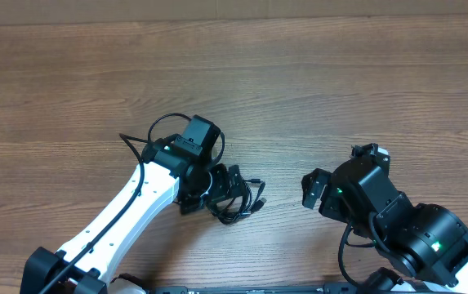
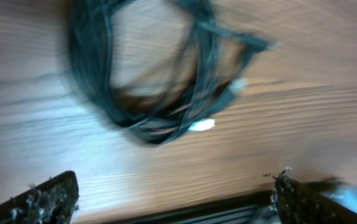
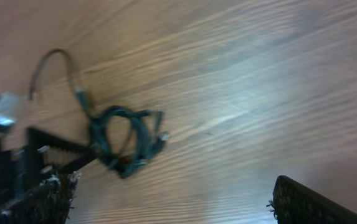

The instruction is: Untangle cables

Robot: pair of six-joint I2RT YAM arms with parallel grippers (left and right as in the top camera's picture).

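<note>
Lying knotted just ahead of the wide-open left gripper [image 2: 172,186], the cables [image 1: 240,204] sit well apart from the equally wide right gripper [image 3: 169,190].

No legible text — no labels, no markings

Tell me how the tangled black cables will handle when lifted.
The cables lie in loose thin loops, so probably floppy: they would sag and drag together. Thin and small, likely light. Their plug ends stick out and may snag.
</note>
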